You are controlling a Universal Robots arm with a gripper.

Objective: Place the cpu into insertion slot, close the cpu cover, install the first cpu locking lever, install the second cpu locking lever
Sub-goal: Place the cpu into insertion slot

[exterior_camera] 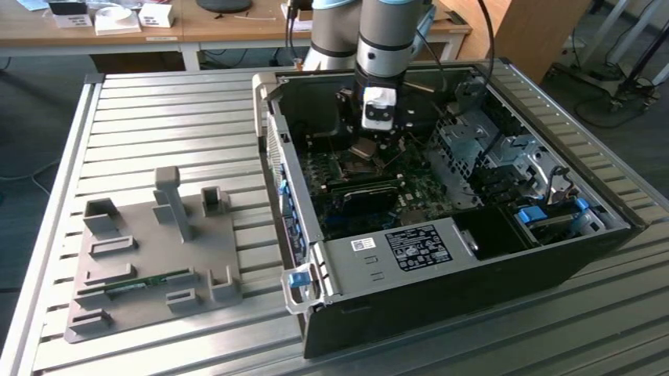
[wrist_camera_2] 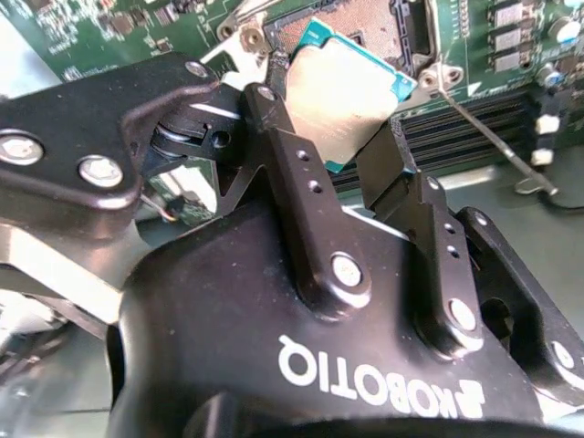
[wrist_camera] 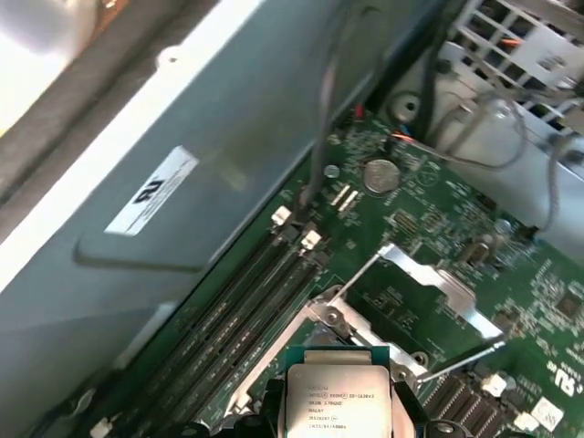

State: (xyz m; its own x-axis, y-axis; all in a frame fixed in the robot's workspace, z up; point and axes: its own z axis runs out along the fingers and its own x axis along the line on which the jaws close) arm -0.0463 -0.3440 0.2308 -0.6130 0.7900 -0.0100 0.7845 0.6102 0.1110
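Silver-grey cpu (small dark print on its top) sits clamped in the black, white-lettered pincer, just above the insertion slot; the cpu cover stands open inside the computer case.
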